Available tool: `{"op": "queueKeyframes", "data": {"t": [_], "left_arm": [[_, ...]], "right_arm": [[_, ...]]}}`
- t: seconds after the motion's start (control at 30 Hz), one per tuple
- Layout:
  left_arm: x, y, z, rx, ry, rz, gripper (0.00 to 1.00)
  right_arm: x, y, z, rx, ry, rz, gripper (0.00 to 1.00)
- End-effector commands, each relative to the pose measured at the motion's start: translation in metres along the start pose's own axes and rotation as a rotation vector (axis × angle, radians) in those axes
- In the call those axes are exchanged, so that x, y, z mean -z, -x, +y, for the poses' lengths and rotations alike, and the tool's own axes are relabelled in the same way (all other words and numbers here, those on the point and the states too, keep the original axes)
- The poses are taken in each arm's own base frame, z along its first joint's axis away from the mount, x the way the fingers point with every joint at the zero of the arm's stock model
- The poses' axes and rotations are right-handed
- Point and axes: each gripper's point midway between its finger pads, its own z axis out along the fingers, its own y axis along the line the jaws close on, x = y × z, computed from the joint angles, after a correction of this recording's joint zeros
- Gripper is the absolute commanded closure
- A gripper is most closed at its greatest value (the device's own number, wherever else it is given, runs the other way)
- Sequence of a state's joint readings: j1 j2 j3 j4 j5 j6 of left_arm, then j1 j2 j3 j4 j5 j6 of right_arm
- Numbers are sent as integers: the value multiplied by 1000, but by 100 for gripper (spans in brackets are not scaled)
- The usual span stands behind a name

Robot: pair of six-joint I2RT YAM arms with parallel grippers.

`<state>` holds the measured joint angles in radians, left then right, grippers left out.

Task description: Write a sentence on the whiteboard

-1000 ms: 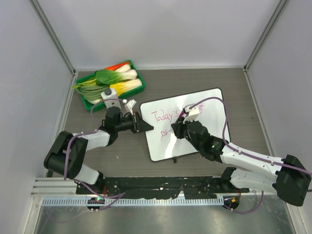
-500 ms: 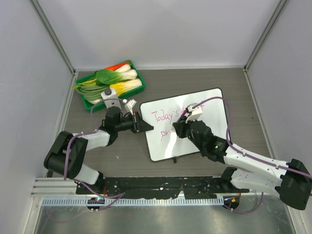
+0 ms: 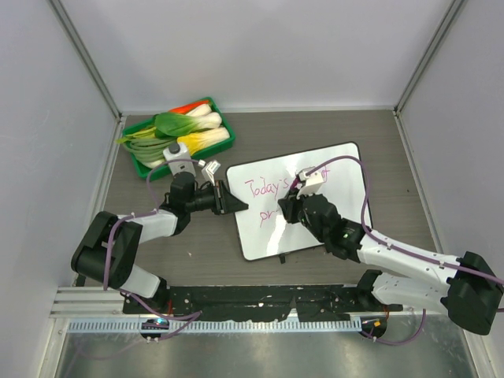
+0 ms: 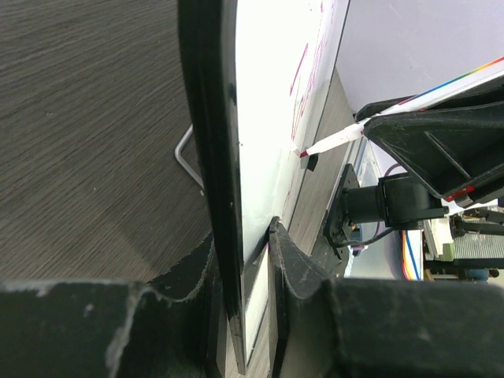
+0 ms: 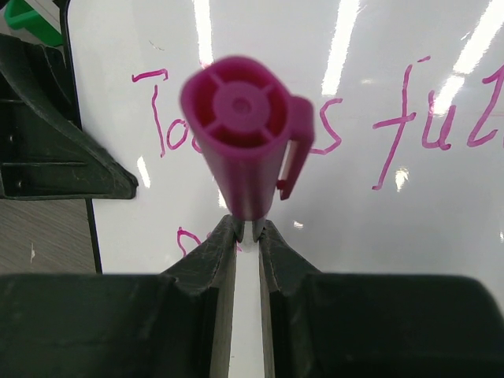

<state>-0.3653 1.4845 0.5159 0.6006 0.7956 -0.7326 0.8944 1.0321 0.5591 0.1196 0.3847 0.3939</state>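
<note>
The whiteboard [image 3: 335, 169] lies on the dark table, and my left gripper [image 3: 228, 202] is shut on its left edge. In the left wrist view my left gripper [image 4: 246, 236] pinches the black rim of the whiteboard [image 4: 268, 94] edge-on. My right gripper [image 3: 288, 206] is shut on a pink marker [image 5: 244, 134], its capped end toward the camera. The marker's tip [image 4: 303, 153] touches the board. The sentence [image 3: 264, 189] reads "Today's" and a partly hidden word in pink [image 5: 405, 118], with the first letters of a second line [image 5: 189, 239] beside my right gripper [image 5: 249, 226].
A green tray [image 3: 223, 116] of bok choy [image 3: 177, 124] and other vegetables stands at the back left, just beyond the left arm. A wire foot [image 4: 186, 157] props the board. White walls close in the table on three sides.
The right wrist and marker have hardly moved. The left arm and the board have not moved.
</note>
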Motion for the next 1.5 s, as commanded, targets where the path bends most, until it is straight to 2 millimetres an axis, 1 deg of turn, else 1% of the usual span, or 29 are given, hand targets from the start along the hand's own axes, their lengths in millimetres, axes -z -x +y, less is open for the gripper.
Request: {"op": "queueKeyframes", "data": {"t": [0.0, 0.13, 0.47, 0.73, 0.87, 1.0, 1.13, 1.23, 1.47], "left_arm": [[0, 1, 52, -73, 209, -37, 100], [1, 1, 52, -72, 210, -38, 100], [-1, 0, 52, -67, 210, -32, 100], [-1, 0, 53, -68, 211, -31, 100], [-1, 0, 53, -68, 211, -31, 100], [0, 0, 54, -67, 213, -30, 100], [-1, 0, 52, -68, 208, -30, 100], [-1, -1, 52, -67, 209, -28, 100], [0, 0, 53, -70, 212, -30, 100]], "right_arm": [[-3, 7, 3, 9, 6, -18, 98], [-2, 2, 3, 13, 12, 3, 98], [5, -10, -5, 16, 0, 33, 99], [7, -19, -16, 32, -43, 52, 99], [7, -12, -23, 29, -88, 24, 99], [5, 3, -25, 27, -115, -15, 99], [3, 19, -17, 17, -99, -57, 99], [0, 26, -14, 20, -98, -71, 99], [-9, 24, -2, 19, -54, -53, 99]]}}
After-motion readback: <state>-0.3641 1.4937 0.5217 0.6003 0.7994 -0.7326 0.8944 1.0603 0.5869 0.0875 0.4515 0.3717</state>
